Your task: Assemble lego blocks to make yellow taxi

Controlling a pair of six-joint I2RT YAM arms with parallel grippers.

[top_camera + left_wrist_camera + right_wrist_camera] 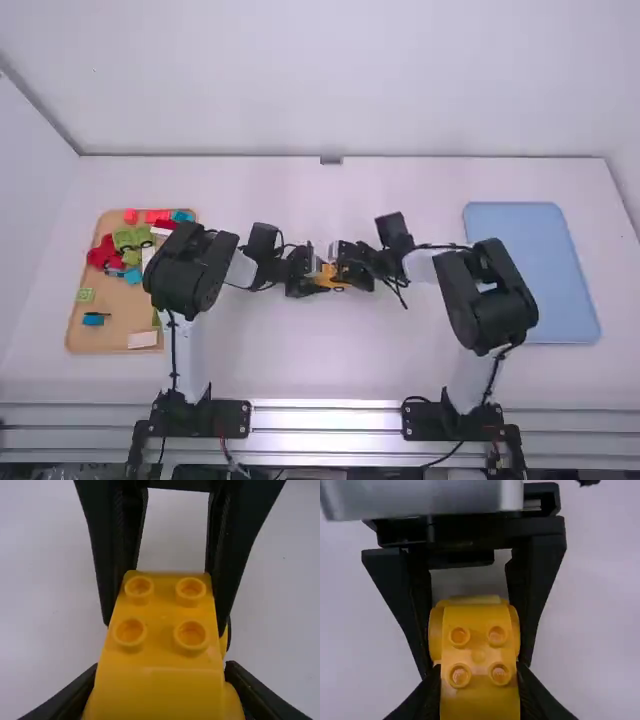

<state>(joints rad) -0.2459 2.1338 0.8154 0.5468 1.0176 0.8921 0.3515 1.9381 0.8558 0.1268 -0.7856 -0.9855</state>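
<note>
Yellow taxi body point(165, 610) bridges left hand point(317, 276) and right hand point(341, 268), mid-desk point(330, 350), each closed to its width, gripping one end. Wrist views reveal its round studs point(497, 635); the high view, loose blocks point(106, 254) on a brown tray point(115, 325).

Blue tray point(565, 280) (plus tan board point(118, 322)).

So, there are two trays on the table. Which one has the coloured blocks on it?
The brown tray, by the left arm: red, green and blue blocks lie on it. The other tray is blue.
</note>
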